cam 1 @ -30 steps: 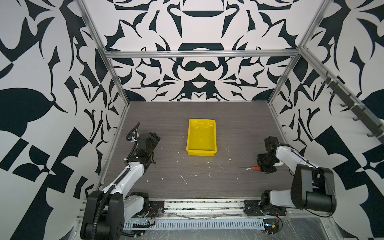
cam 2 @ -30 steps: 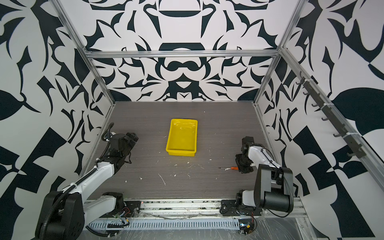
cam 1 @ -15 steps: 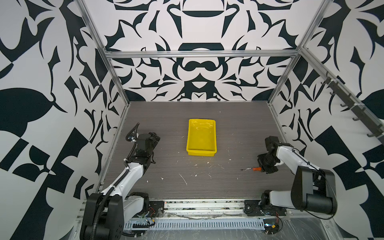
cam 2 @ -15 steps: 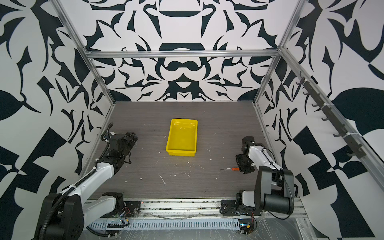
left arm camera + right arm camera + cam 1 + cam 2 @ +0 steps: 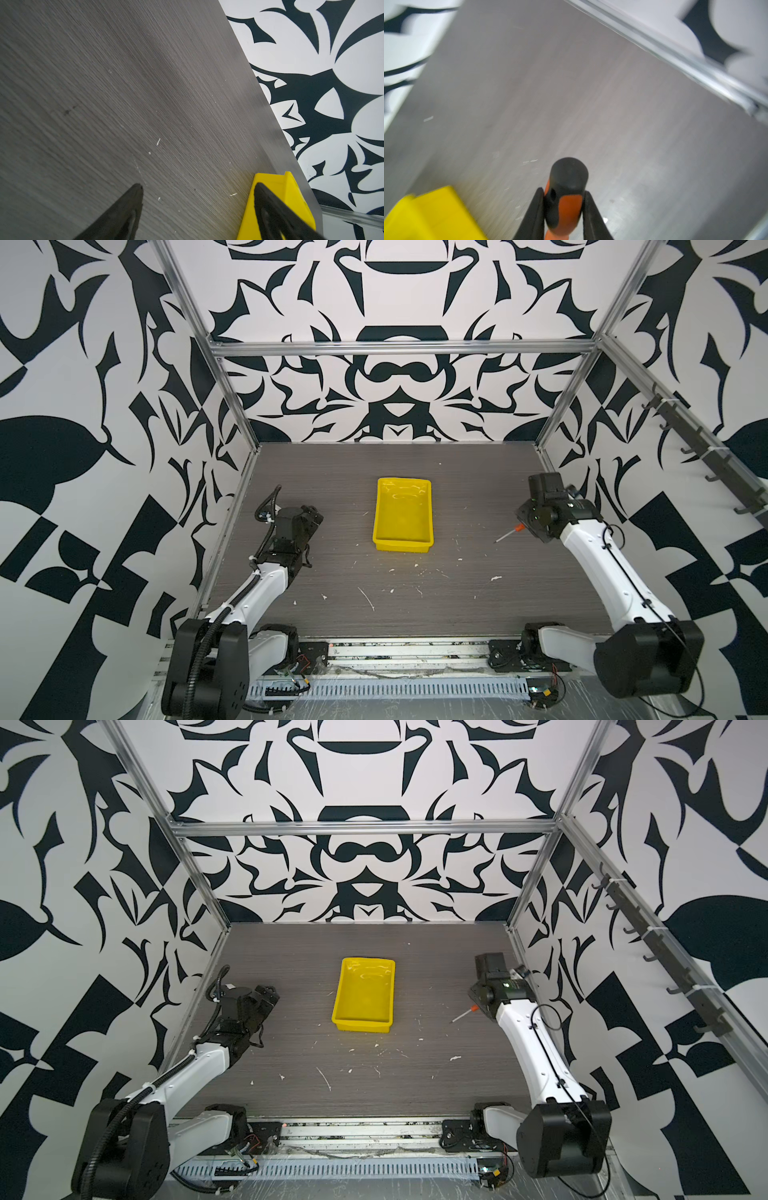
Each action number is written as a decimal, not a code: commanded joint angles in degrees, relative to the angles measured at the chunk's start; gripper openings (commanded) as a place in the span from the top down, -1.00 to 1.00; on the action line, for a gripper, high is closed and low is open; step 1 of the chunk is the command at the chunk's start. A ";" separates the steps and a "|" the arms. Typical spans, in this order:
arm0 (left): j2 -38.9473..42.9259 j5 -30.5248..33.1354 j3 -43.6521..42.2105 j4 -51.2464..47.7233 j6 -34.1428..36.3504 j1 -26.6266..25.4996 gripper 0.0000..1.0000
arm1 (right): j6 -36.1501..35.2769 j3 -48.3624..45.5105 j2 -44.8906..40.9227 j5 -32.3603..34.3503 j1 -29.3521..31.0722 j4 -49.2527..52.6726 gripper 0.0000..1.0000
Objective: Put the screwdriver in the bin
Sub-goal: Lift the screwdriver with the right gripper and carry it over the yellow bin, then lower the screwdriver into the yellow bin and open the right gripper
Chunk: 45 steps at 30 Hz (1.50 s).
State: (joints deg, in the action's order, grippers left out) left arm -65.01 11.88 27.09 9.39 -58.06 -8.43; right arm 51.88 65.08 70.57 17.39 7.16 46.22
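Grey woodgrain tabletop [image 5: 415,614], glossy yellow rectangular bin [image 5: 403,546], right gripper [image 5: 564,191] clamping orange-black screwdriver [image 5: 566,207], left gripper [image 5: 197,185] splayed.

Left gripper [image 5: 198,186]: fingers [image 5: 124,209] spread wide over grey wood-grain table [image 5: 104,83]. One finger overlaps a corner of the yellow bin [image 5: 291,187]. White flecks [image 5: 158,141] on table; black-and-white patterned wall [image 5: 332,62] beyond.

Worktop [image 5: 316,489]: dk grey wood-grain, flat, walled on 3 sides. Bin [image 5: 402,546], yellow, sits flat on it in both top views, approx. centre, slightly twd far edge, long sides running near-to-far. White scraps [image 5: 496,578] scattered on surface, mostly btwn bin and near edge, a few beside bin's sides. One long sliver [image 5: 368,598] nr near edge, left of centre.
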 commanded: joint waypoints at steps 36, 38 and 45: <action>-0.61 1.37 1.21 1.23 1.68 -0.05 -0.73 | -11.33 39.09 48.95 -5.32 30.58 -8.15 0.78; -0.77 1.76 1.15 1.32 1.73 -0.01 -0.73 | -11.54 41.44 51.45 -4.66 30.96 -6.87 0.77; -1.03 1.55 1.70 0.70 2.08 -0.01 -0.73 | -13.34 47.33 57.60 -1.58 31.05 -2.17 0.71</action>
State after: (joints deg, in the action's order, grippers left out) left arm -65.78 12.80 27.11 10.20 -56.53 -8.43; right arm 39.86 108.42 128.49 13.15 37.93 40.51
